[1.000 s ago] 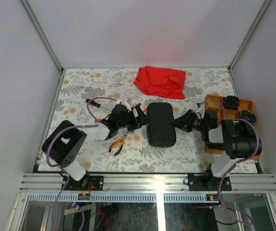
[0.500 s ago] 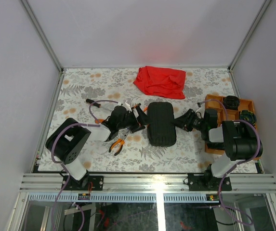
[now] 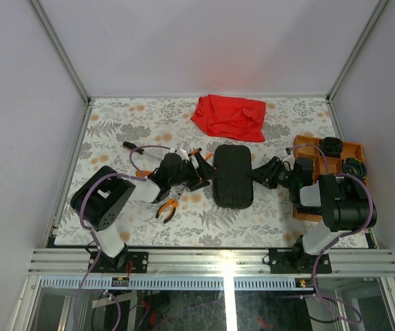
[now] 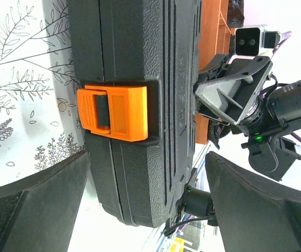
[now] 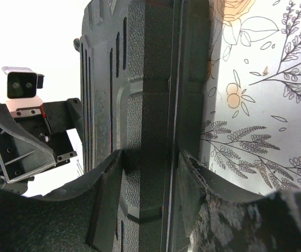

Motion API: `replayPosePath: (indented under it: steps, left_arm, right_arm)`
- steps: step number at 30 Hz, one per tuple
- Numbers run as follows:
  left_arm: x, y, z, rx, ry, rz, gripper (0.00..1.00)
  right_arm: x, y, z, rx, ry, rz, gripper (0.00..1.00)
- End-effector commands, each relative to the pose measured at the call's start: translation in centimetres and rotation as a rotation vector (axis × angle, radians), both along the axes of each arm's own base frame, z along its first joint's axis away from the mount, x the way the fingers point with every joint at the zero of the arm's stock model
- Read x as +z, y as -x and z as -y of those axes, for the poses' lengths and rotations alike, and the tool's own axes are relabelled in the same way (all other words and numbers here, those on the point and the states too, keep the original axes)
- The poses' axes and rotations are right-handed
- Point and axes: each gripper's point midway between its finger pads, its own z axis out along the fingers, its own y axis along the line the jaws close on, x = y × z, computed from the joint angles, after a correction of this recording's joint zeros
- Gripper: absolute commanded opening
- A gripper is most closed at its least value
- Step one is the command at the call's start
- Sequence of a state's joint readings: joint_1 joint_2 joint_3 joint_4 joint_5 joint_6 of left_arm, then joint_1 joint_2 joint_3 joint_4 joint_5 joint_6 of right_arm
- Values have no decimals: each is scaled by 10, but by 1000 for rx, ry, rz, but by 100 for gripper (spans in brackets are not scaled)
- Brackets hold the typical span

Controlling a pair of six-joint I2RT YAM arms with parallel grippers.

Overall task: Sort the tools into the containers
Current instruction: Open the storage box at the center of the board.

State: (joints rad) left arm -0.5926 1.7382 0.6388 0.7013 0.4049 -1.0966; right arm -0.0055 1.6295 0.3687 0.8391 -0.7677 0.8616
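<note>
The black case (image 3: pixel 233 176) lies shut in the middle of the table, its orange latch (image 4: pixel 116 111) facing my left gripper (image 3: pixel 201 172). In the left wrist view that gripper (image 4: pixel 147 210) stands open, its fingers (image 4: pixel 34 210) wide on either side of the case's latch edge with gaps showing. My right gripper (image 3: pixel 260 174) is at the opposite long edge. In the right wrist view it (image 5: pixel 147 199) is shut on the case's rim (image 5: pixel 155 131). Orange-handled pliers (image 3: pixel 167 208) lie near the left arm. A screwdriver (image 3: pixel 132 146) lies further left. The orange tray (image 3: pixel 306 147) sits at the right.
A red cloth (image 3: pixel 228 116) is bunched at the back of the table. Black round items (image 3: pixel 331 145) occupy the tray's far compartments. My right arm's body covers the tray's near part. The table is walled on the left, back and right.
My left gripper has edged forward to the case's latch side. The case has shifted a little toward the back right. The right gripper has kept its hold.
</note>
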Motion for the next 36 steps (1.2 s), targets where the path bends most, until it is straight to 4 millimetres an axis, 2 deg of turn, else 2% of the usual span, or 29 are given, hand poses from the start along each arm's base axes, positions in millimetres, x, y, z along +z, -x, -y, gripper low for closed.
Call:
replayPosePath:
  steps: [1,3,8,11,14,19,27,36]
  left_arm:
    - [11,-3,1,-8,48,45,88]
    - [11,-3,-1,-2,39,49,88]
    - [16,-5,-5,5,6,75,89]
    - [18,-7,-6,5,-16,89,89]
    - [21,-9,-7,3,-34,105,89]
    - [21,-9,-8,3,-52,111,89]
    - [20,-8,-8,-6,-57,109,89]
    - [18,-6,-7,-15,-58,100,89]
  right_arm:
    - [-22,6,12,-71,30,-62,26]
    - [-17,5,11,-62,21,-38,34]
    - [-1,-1,13,-61,53,24,63]
    - [7,-5,16,-51,87,61,72]
    - [17,-11,15,-29,103,105,78]
    - [25,-16,12,8,105,131,83]
    - [22,-27,9,49,173,117,89]
    - [13,-26,-6,102,244,88,79]
